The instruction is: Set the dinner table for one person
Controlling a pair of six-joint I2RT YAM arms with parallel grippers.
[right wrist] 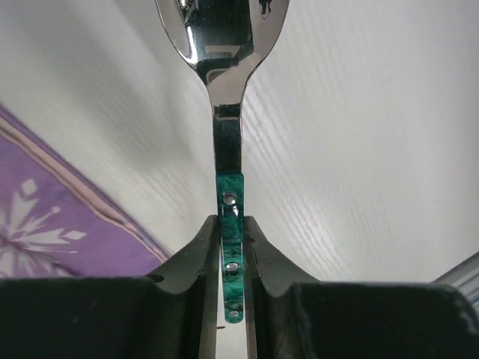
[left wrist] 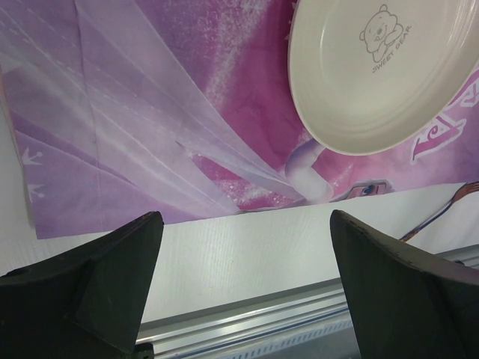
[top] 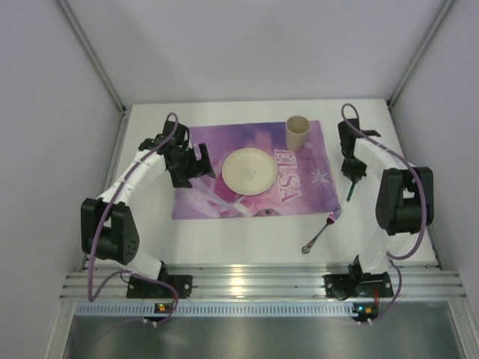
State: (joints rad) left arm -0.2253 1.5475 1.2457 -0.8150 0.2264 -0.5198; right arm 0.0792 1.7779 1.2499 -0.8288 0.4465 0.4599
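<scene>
Green-handled spoon (right wrist: 224, 45) is clamped in my right gripper (right wrist: 230, 224) over the surface (top: 247, 239), just right of the mat (top: 299, 191); left gripper (left wrist: 245, 221) hangs spread. Laying cutlery, I judge: next carry it left onto the mat.

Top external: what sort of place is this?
Likely a lab robot cell, not a home: plain panel walls enclose the dinner table, and both arms bolt to a ribbed aluminium rail.

I am reading "ELSA" in white letters on the purple placemat (top: 305, 158), centre right of the overhead frame. "SWEET BEAR" is showing on the plate (left wrist: 382, 71), upper right of the left wrist frame.
</scene>
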